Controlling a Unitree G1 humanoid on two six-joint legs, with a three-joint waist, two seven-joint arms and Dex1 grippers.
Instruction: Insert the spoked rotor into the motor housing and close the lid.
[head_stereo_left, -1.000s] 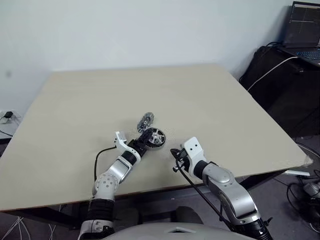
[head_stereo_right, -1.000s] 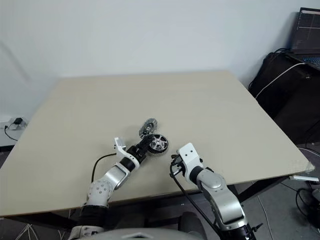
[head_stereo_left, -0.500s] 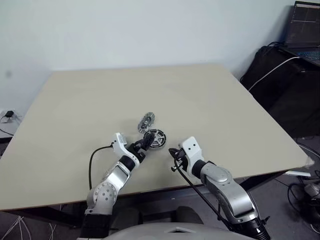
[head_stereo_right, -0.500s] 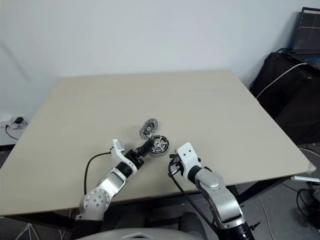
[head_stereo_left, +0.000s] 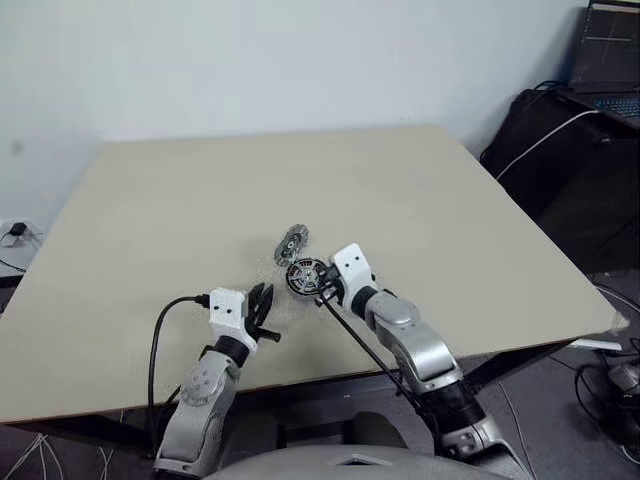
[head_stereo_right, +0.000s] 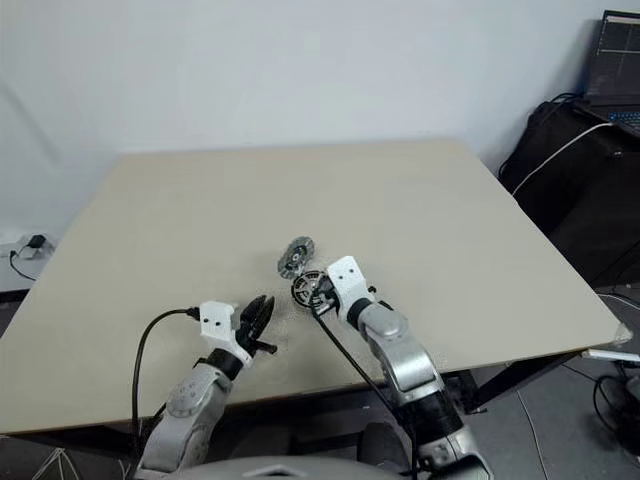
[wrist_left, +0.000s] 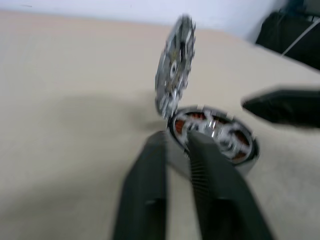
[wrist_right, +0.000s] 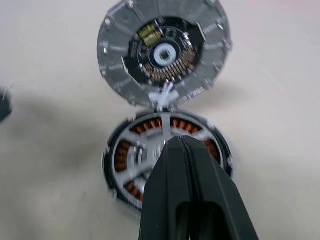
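- Two black two-fingered pincers near the front edge of the pale beige table (head_stereo_left: 150, 200), both empty, the right clenched, the left still slightly open and closing. Nearest is the left pincer (head_stereo_left: 262, 302), off to the left and apart from the parts. A little further in is the right pincer (head_stereo_left: 320, 287), tips pressed together right over the parts.
- Just beyond those right tips: small round shallow metal motor housing (wrist_right: 192, 127) with copper-orange windings, lying flat on the table.
- Seated inside it, judging by the right wrist view: dark-rimmed spoked rotor (wrist_right: 137, 152) with silvery spokes, windings showing between them. Insertion judged done, lid closing left.
- Furthest: round silvery-grey metal lid (wrist_right: 112, 45), standing tilted on edge at the housing's far rim. Seemingly joined there by a small pale hinge-like piece, inner face turned toward the robot.
- Handling, as a judgement: all rigid metal, probably dense for its size, smooth and likely slippery under hard fingers, with no give. Fine parts on the lid's inner face better left untouched.
- Hold, as a judgement: at the lid's upper rim, pinched across its thickness, or nudged from the far side with clenched tips to fold it down. Housing likely to skate on the smooth table unless steadied at its outer wall.
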